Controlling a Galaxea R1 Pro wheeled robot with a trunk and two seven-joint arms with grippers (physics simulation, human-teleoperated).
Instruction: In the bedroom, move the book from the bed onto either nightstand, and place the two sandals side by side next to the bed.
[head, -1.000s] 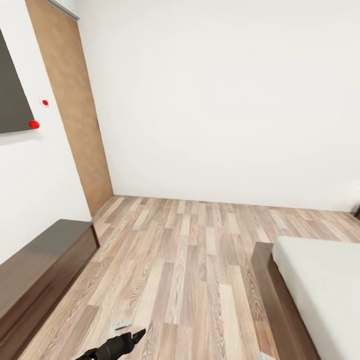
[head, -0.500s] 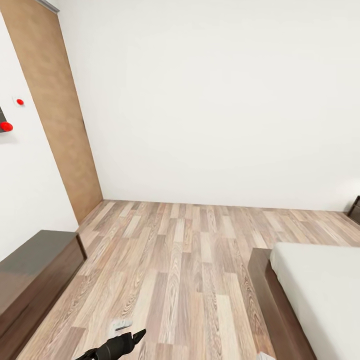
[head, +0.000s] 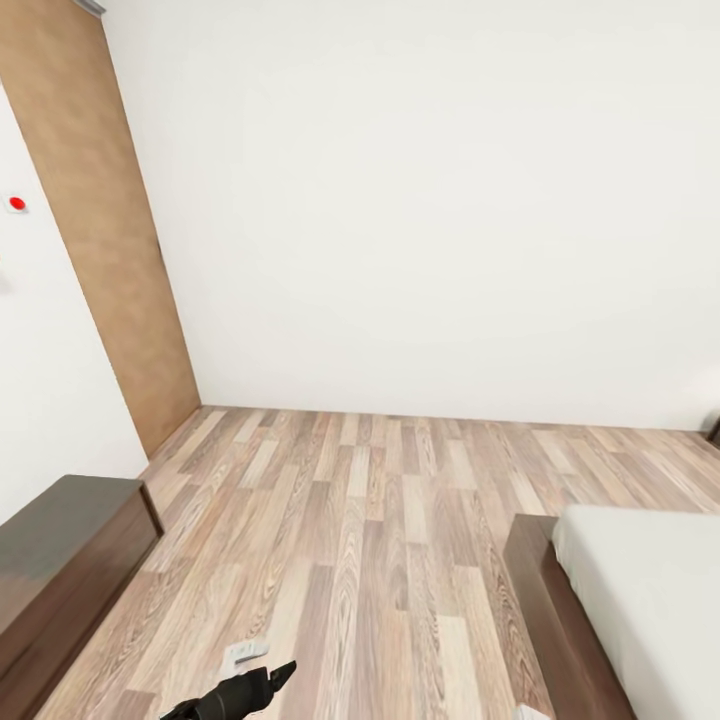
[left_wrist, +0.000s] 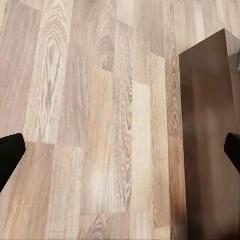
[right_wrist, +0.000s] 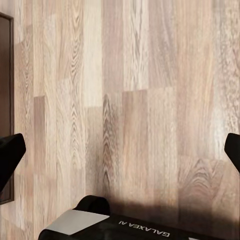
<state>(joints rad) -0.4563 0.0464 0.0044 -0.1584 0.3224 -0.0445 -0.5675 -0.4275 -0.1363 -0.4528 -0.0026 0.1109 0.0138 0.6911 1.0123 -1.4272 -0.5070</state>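
The bed (head: 640, 600) runs lengthwise away from the camera at right, over the wood floor (head: 380, 520). Both wrist views show each claw's fingers spread wide, the left claw (left_wrist: 120, 150) and right claw (right_wrist: 120, 150) both released.

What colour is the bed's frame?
Dark brown wood, under a plain white mattress. The bed's frame shows best in the head view.
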